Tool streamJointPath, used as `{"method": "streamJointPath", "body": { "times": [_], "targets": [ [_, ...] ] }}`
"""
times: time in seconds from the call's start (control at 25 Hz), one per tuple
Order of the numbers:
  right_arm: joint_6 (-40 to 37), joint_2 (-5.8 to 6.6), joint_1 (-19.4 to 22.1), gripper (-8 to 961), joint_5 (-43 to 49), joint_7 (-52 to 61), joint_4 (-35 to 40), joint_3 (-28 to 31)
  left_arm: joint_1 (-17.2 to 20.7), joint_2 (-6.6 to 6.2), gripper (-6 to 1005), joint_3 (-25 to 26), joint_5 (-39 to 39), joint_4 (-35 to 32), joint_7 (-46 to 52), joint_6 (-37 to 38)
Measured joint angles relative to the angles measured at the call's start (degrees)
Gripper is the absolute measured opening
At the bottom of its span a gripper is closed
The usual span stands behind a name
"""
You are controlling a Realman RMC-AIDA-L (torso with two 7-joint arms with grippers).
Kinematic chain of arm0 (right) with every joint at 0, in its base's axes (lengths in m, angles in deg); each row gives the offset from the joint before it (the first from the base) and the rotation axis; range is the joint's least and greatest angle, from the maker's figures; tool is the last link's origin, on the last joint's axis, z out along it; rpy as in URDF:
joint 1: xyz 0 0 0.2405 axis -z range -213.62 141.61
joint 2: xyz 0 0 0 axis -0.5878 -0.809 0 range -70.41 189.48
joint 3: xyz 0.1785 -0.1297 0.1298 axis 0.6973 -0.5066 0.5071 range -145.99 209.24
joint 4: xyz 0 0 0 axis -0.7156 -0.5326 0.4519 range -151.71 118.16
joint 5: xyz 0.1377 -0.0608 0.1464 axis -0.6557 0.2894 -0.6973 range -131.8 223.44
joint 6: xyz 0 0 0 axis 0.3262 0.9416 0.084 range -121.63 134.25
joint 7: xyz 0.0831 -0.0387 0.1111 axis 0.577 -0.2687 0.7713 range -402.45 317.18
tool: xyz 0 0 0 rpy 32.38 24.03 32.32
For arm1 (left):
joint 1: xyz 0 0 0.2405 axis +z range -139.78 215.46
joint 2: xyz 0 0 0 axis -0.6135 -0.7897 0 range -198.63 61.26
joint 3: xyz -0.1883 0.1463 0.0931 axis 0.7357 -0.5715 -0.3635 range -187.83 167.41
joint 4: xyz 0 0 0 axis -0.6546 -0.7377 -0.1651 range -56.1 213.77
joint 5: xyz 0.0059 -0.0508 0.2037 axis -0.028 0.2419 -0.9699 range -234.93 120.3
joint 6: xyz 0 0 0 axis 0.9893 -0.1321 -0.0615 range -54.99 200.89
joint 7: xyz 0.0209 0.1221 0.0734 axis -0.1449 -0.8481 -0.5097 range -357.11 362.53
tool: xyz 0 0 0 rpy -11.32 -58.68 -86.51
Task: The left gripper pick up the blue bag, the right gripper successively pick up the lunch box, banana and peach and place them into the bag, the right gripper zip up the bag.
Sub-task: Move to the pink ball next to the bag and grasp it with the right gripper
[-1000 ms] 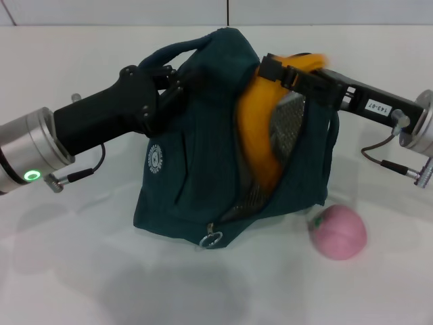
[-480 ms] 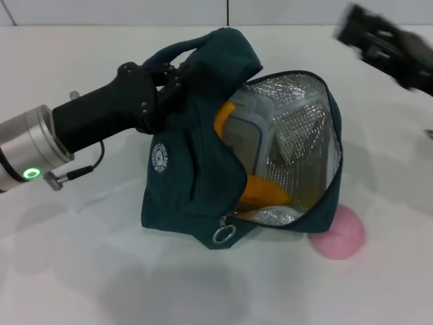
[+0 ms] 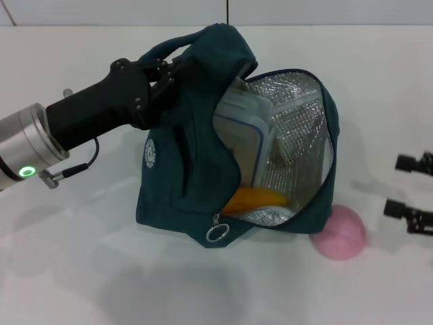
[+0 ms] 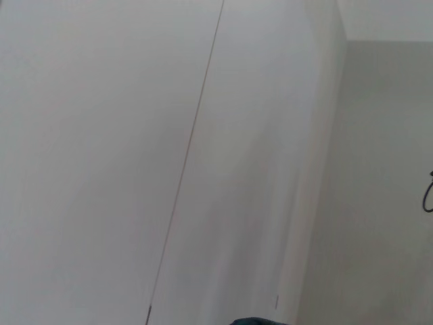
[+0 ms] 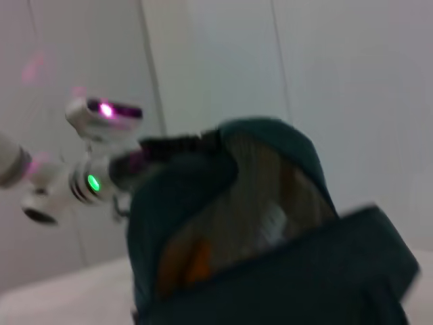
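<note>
The blue bag stands open on the white table, its silver lining facing right. My left gripper is shut on the bag's handle at its top and holds it up. The clear lunch box stands inside the bag, and the yellow banana lies at the bottom under it. The pink peach lies on the table just right of the bag's lower corner. My right gripper is open and empty at the right edge, right of the peach. The right wrist view shows the bag, blurred.
The bag's zipper pull ring hangs at its front bottom corner. The white table runs to the pale back wall. The left wrist view shows only wall.
My right gripper has left the banana in the bag, pulled out, and swung right and down to the right edge. The bag has sagged open; the lunch box and banana now show inside.
</note>
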Motion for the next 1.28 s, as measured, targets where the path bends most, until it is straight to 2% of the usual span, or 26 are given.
{"method": "streamJointPath", "body": {
  "times": [0.16, 0.48, 0.56, 0.8, 1.2, 1.28],
  "targets": [
    [4.0, -2.37, 1.0, 830, 4.9, -3.8, -1.2, 4.0, -0.5, -0.01, 50, 0.0, 0.0, -0.4, -0.3, -1.2],
    [9.8, -6.27, -3.0, 805, 14.0, -3.5, -1.4, 3.7, -0.9, -0.01, 51, -0.1, 0.0, -0.5, -0.5, -1.7],
    [11.2, -6.89, -3.7, 798, 15.3, -3.5, -1.4, 3.7, -0.9, 0.00, 51, -0.1, 0.0, -0.5, -0.5, -1.8],
    [13.5, -7.28, -4.6, 779, 16.2, -2.9, -1.7, 3.6, -0.9, 0.00, 51, -0.1, 0.0, -0.5, -0.7, -1.8],
    [13.3, -6.93, -5.1, 747, 18.1, -0.4, -1.1, 3.6, -0.9, 0.00, 51, -0.1, 0.0, -0.5, -0.9, -1.8],
    [13.0, -6.78, -4.9, 651, 18.1, -0.4, -1.1, 4.0, -0.9, -0.01, 51, -0.1, 0.0, -0.5, -0.9, -1.8]
  ]
}}
